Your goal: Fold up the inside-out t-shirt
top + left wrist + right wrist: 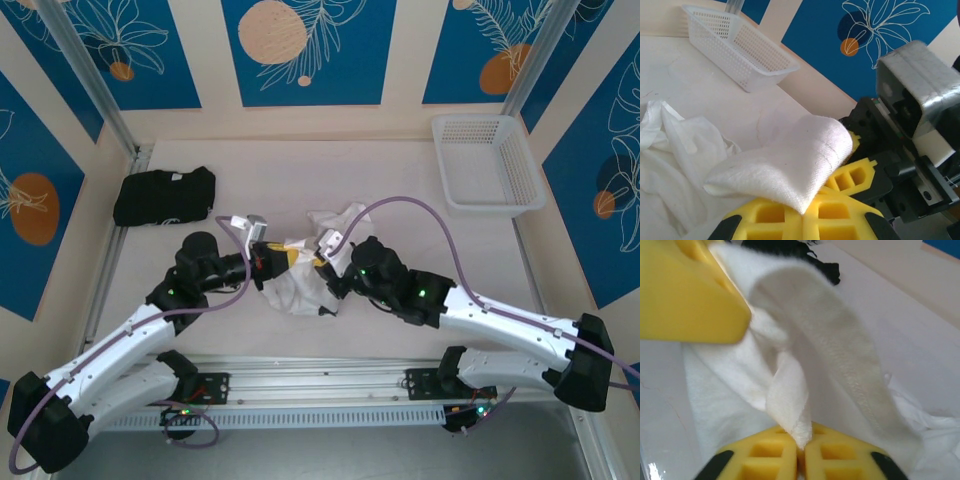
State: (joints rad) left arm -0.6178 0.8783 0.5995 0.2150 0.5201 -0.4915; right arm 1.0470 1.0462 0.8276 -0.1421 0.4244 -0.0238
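Garments, two: one white t-shirt (pixel 300 288), crumpled at the centre of the table (pixel 400 180), and one black garment (pixel 163 195), folded at the far left. Containers, one: a white mesh basket (pixel 492 205) at the far right. Robot arms, two: the left arm (pixel 130 340) and the right arm (pixel 500 315), each with one gripper, making two, the left gripper (pixel 272 258) and the right gripper (pixel 325 262); tables, one.
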